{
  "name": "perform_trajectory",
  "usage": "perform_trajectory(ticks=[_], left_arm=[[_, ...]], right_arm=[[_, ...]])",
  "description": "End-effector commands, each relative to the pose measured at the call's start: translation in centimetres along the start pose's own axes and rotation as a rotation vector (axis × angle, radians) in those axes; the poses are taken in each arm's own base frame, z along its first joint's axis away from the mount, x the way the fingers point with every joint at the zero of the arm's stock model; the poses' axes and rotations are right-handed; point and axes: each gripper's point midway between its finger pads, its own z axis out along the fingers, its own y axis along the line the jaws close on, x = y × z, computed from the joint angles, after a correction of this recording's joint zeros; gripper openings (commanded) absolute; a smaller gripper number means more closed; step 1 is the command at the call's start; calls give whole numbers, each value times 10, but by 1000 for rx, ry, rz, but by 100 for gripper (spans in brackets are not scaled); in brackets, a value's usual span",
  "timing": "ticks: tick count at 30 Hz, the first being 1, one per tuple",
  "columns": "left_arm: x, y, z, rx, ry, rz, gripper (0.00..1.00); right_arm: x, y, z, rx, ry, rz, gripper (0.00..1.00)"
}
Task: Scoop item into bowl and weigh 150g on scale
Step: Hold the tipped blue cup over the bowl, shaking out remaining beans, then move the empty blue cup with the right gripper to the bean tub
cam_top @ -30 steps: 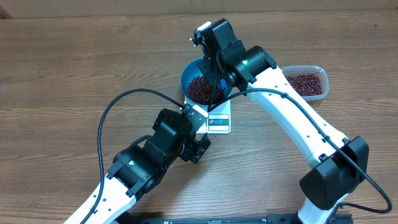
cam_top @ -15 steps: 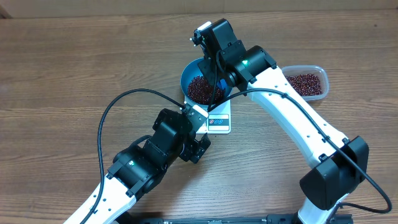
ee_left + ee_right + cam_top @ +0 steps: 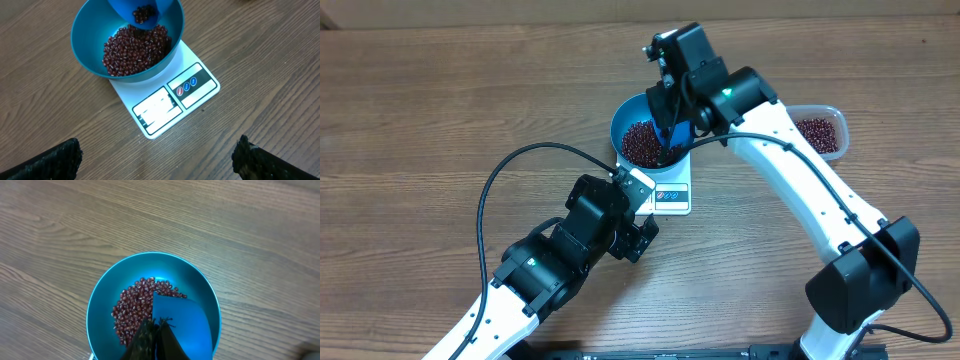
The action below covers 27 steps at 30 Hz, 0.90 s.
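The beans lie in the bowl on the scale, with a few more in the scoop that my right gripper clamps above them. If I tip too fast, the weight may overshoot; touching the rim would disturb the reading. My left gripper hangs spread wide nearby.

Blue bowl, beans, scoop above

setting: robot lab bench | cue: two white arms, black cable, wooden table
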Motion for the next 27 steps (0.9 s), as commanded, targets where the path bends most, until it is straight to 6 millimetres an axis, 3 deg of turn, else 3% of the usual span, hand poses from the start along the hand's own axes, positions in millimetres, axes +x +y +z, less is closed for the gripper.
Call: perform_trajectory(ticks=[1,27], left_arm=[[2,2,2,-13,7,-13,99],[2,2,2,-14,7,-13,100]], right_arm=[[-25,-2,-32,-83,-81,89,4],[-27,-12,-33,-131,-76,115,4]])
